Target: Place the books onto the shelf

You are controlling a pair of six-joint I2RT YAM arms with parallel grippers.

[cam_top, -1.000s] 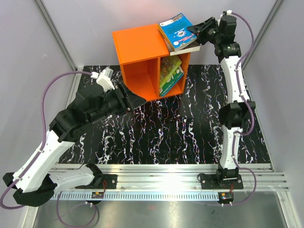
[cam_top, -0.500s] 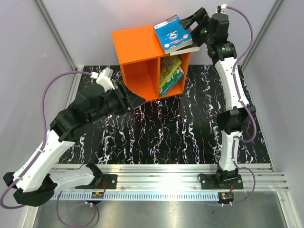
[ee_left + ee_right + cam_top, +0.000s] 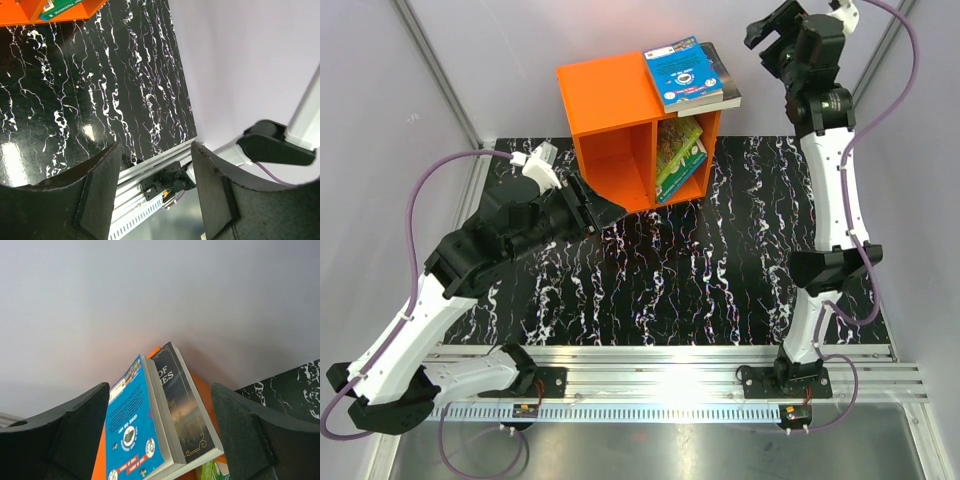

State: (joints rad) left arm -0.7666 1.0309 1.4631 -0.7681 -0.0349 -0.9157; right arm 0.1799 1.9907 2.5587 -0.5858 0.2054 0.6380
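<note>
Shelf (image 3: 610, 95) first: orange, standing at the back of the table (image 3: 720, 260), light enough to slide or rock under a careless shove. Next down, blue book (image 3: 682, 75) lying flat on the roof rather than in a compartment, stacked over the dark brown book (image 3: 723, 82), both poking out past the right edge (prime candidates for sliding off). Below, two illustrated books (image 3: 680, 155) leaning in the right compartment. Could easily knock the stack onto the table when reaching back in. Right gripper (image 3: 768, 28) up high to the right, spread wide, carrying nothing. Left gripper (image 3: 602, 210) just beside the shelf's front lower corner, fingers apart, nothing between them.
</note>
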